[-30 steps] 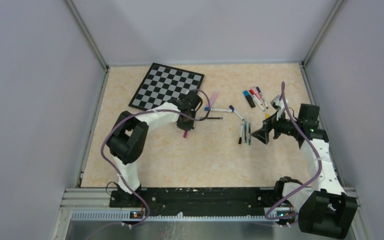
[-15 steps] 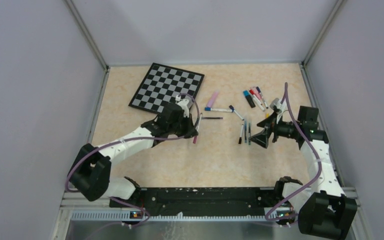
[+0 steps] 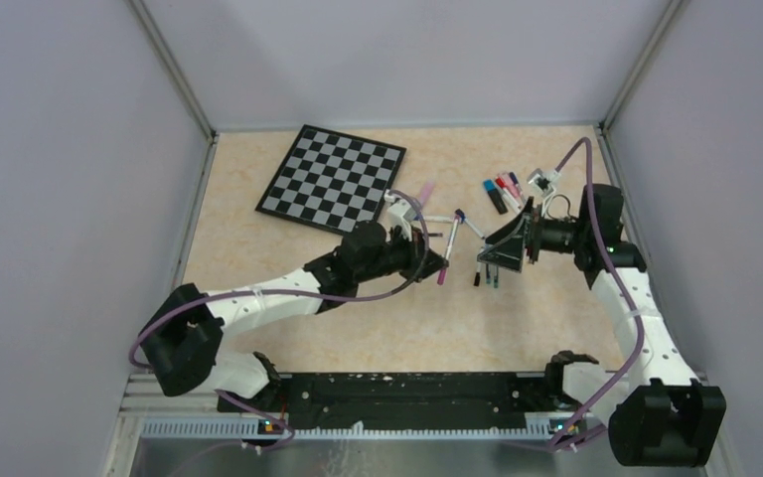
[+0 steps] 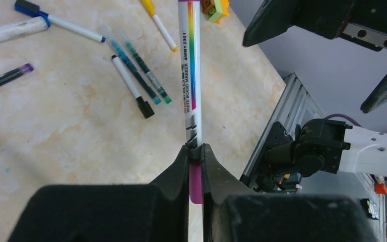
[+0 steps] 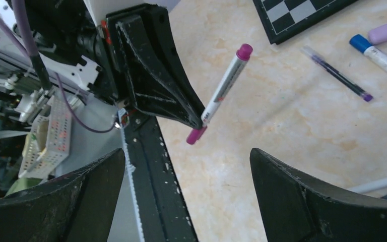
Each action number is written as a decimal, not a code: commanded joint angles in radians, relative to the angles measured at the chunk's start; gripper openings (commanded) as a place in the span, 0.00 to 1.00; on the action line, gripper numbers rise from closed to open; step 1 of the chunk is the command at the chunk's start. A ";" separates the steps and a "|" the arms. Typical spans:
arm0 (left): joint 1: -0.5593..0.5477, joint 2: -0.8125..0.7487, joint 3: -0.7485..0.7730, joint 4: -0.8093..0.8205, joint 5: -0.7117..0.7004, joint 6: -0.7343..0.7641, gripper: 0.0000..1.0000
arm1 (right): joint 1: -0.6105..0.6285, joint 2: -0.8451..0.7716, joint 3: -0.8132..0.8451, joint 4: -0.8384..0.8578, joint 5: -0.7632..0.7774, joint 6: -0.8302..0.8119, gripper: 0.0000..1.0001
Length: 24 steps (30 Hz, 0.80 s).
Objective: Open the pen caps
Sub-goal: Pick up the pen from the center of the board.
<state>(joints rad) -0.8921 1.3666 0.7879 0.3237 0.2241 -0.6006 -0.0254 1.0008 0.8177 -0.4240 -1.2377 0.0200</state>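
Pen (image 4: 190, 75), seemingly light, stiff and slick, is pinched near its magenta tail by the left fingers (image 4: 174, 171) above the table (image 4: 55, 131), so the spread right fingers (image 5: 292, 196) would best grip its far cap (image 5: 244, 51).

The white marker (image 4: 190, 75) clamped in the left pincer (image 4: 195, 150) reads "WHITE BOARD MARKER" and "AWMY 2301" along its barrel, running outward from the pincer.
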 commanded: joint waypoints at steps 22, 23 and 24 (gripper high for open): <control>-0.126 0.120 0.137 0.126 -0.104 -0.031 0.00 | 0.133 0.129 -0.082 0.412 0.077 0.433 0.37; -0.126 0.122 0.138 0.126 -0.104 -0.032 0.00 | 0.134 0.130 -0.085 0.415 0.072 0.442 0.29; -0.127 0.124 0.138 0.126 -0.102 -0.033 0.00 | 0.134 0.129 -0.086 0.436 0.072 0.443 0.19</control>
<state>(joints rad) -1.0111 1.4818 0.8856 0.3977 0.1329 -0.6277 0.0948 1.1278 0.7441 -0.1051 -1.1416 0.3962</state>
